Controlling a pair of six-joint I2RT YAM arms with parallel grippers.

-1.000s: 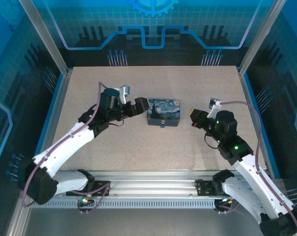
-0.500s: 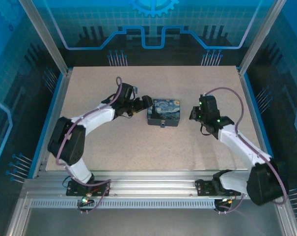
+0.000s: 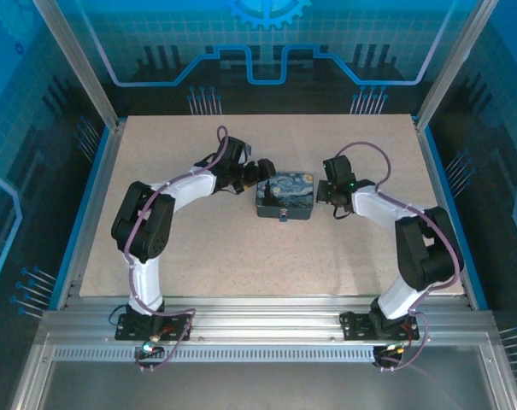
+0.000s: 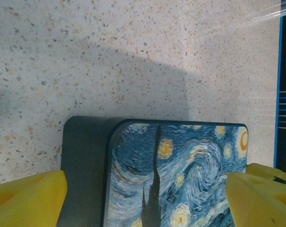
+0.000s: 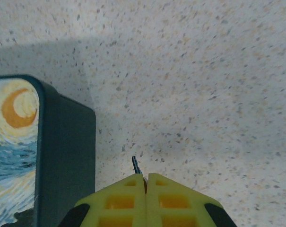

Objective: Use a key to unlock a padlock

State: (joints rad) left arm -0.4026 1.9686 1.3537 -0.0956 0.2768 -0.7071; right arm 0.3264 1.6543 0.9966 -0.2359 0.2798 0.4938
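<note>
Left side: your left end effector (image 4: 145,183) has its yellow fingers (image 4: 24,198) spread wide. The tin (image 3: 286,194) shows between them in the left wrist view, with one finger near each end. Whether they touch it cannot be told. From above, your left arm reaches in from the tin's left.

Tin: it lies flat on the worktop (image 3: 198,248), about mid-worktop, with the painted lid up. A small fitting (image 3: 282,215) sits at the middle of its near wall. It is too small to identify.

Right side: your right end effector (image 5: 145,178) has its fingers pressed together, pinching the key (image 5: 135,165). A thin dark tip sticks out past the fingertips, and the rest is hidden between the pads. The key is just beside the tin's right wall, apart from it, over bare worktop. Whether the tip touches the worktop cannot be told. From above, your right arm comes in from the tin's right, with the wrist near the tin's far right corner.
</note>
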